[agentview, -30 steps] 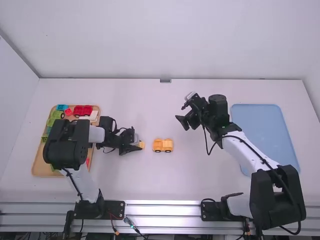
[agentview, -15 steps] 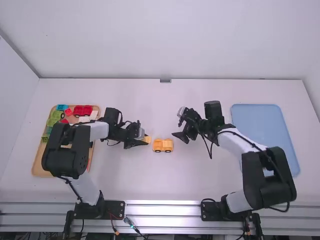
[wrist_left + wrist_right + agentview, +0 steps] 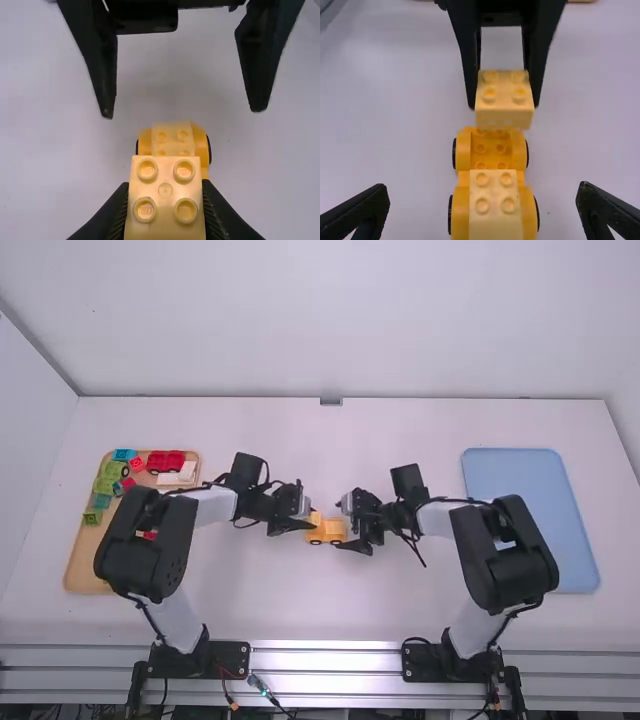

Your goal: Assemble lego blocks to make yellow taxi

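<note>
Within left hand (image 3: 308, 521), yellow block (image 3: 165, 172), near car base (image 3: 463, 152)

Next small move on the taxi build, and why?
Probably close the right gripper on the taxi base to steady it: its open fingers flank the end that already carries a pale block, while the left gripper holds another block over the other end's bare studs, likely for pressing down.
</note>
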